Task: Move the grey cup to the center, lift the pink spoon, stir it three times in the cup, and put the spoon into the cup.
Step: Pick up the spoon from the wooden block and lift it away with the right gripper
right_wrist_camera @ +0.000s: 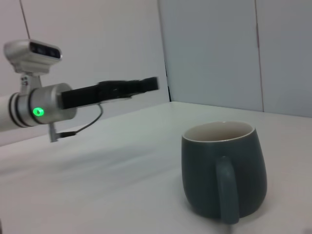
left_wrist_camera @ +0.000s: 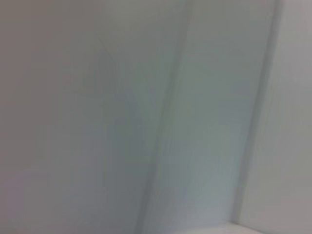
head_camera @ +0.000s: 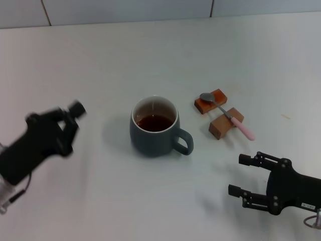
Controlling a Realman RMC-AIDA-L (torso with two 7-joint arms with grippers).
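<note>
**Both grippers clear of the mug, spoon propped on two blocks**

The right gripper (head_camera: pixel 239 174) hangs low over the table (head_camera: pixel 150 201) at about 4 o'clock from the mug, its two fingers (head_camera: pixel 251 160) spread wide with nothing between them and pointing toward 9 o'clock. Bare tabletop lies between its fingertips and the mug's handle, and more lies between it and the spoon at its 12 o'clock.

The left gripper (head_camera: pixel 75 111) sits at about 9 o'clock from the mug, raised off the surface and blurred; its fingers are together. An open strip of table separates it from the mug wall. In the right wrist view it (right_wrist_camera: pixel 141 85) shows as a dark bar held level above the table, well apart from the mug.

The grey cup (head_camera: pixel 155 128) stands upright near the middle of the table, dark brown liquid inside, its loop handle turned toward 4 o'clock. In the right wrist view the handle faces the camera (right_wrist_camera: pixel 225 170).

The pink spoon (head_camera: pixel 228 115) lies at the cup's 2 to 3 o'clock, bridging two orange-brown blocks: its metal bowl rests on the far block (head_camera: pixel 211 101), its neck crosses the near block (head_camera: pixel 225 122), and the pink handle overhangs toward 4 o'clock. A white wall (head_camera: pixel 150 10) edges the table at 12 o'clock.

The left wrist view shows only blurred pale panels.
</note>
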